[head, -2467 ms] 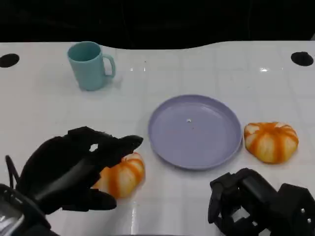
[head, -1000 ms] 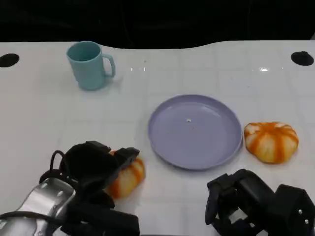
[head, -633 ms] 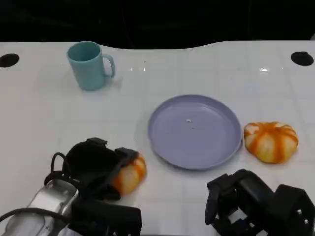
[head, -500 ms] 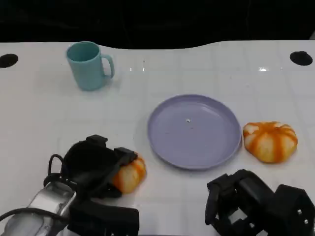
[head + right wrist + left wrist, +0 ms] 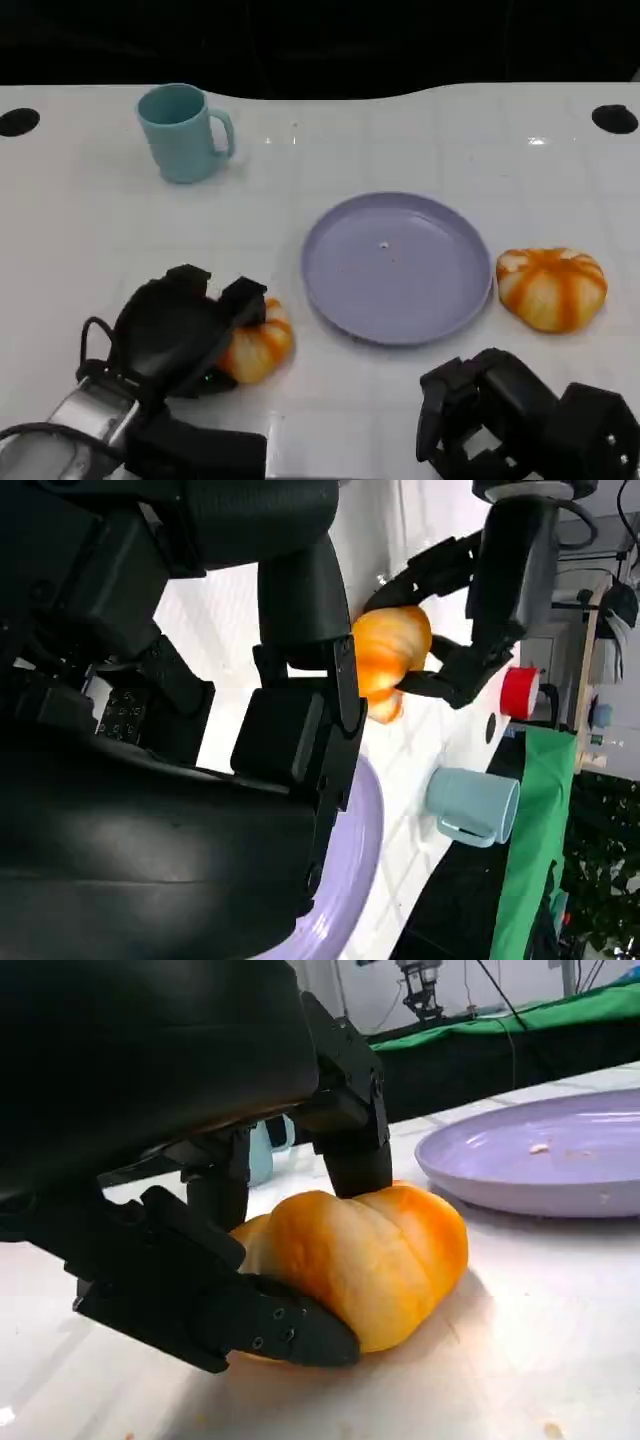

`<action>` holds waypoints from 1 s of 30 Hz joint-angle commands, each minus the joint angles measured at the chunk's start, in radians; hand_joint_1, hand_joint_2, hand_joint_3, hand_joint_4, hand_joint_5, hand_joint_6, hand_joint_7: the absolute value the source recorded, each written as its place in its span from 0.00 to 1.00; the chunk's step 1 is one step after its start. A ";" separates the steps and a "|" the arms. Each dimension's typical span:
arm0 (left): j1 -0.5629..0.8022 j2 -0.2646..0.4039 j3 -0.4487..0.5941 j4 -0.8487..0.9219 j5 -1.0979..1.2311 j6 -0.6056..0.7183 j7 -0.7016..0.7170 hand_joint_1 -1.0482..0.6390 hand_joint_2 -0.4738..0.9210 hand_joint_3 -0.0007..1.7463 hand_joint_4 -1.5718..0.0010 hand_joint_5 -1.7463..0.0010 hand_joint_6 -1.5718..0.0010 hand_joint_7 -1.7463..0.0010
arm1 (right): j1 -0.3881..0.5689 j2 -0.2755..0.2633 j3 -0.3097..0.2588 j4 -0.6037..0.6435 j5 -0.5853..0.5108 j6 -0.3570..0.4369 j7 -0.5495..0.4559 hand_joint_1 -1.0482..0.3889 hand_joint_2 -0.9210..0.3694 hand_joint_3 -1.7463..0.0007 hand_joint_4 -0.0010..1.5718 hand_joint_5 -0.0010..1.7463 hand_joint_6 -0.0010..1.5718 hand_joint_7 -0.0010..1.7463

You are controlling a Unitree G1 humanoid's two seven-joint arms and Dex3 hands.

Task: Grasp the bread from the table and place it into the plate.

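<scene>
A: Bread, location?
B: On the bench, left of the empty plate; near side hidden under the left hand, fingers closed around it.
A: Right hand?
B: Curled low, holding nothing; cut off by the frame edge. Second bread right of plate.

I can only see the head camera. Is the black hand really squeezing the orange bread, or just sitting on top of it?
Observer: The left wrist view shows the left hand gripping the bread: fingers on top, another tucked under its side.
Operator: Is it up in the air?
Observer: No, the bread's underside sits on the table.
Operator: Is the plate close?
Observer: Yes, the purple plate lies just beyond the bread, with small crumbs on it.
</scene>
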 commanded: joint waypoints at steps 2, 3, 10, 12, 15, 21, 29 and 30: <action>-0.012 0.035 0.015 -0.028 -0.017 -0.016 0.021 0.46 0.84 0.44 0.52 0.00 0.58 0.10 | 0.000 -0.008 -0.009 0.014 0.016 -0.013 0.006 0.00 0.60 0.23 0.98 0.74 1.00 0.60; -0.008 0.036 0.019 -0.038 -0.021 -0.016 0.020 0.46 0.83 0.44 0.52 0.00 0.58 0.10 | 0.005 -0.008 -0.009 0.008 0.017 -0.008 0.005 0.00 0.61 0.23 0.98 0.74 1.00 0.61; 0.033 0.027 0.053 -0.112 -0.045 -0.037 0.100 0.46 0.78 0.54 0.49 0.00 0.59 0.03 | 0.018 -0.016 -0.012 0.000 0.026 -0.015 0.010 0.00 0.61 0.23 0.98 0.75 1.00 0.60; 0.044 0.025 0.063 -0.141 -0.053 -0.037 0.098 0.46 0.78 0.56 0.49 0.00 0.60 0.01 | 0.017 -0.019 -0.013 -0.001 0.023 -0.010 0.009 0.00 0.62 0.22 0.99 0.75 1.00 0.60; 0.054 0.026 0.078 -0.188 -0.070 -0.049 0.095 0.47 0.77 0.57 0.50 0.00 0.61 0.00 | 0.017 -0.021 -0.013 0.000 0.017 -0.012 0.007 0.00 0.62 0.22 0.98 0.75 1.00 0.60; 0.048 0.027 0.102 -0.254 -0.082 -0.059 0.069 0.48 0.76 0.58 0.50 0.00 0.63 0.00 | 0.013 -0.020 -0.014 0.005 0.017 -0.006 0.005 0.00 0.62 0.22 0.98 0.75 1.00 0.61; -0.006 -0.003 0.101 -0.293 -0.125 -0.087 -0.015 0.46 0.76 0.53 0.49 0.00 0.62 0.00 | 0.018 -0.019 -0.013 -0.007 0.022 0.008 0.009 0.00 0.64 0.21 0.98 0.75 1.00 0.62; -0.018 -0.009 0.097 -0.290 -0.126 -0.089 -0.029 0.45 0.80 0.46 0.49 0.00 0.63 0.00 | 0.019 -0.019 -0.013 -0.005 0.023 0.005 0.010 0.00 0.64 0.21 0.98 0.75 1.00 0.62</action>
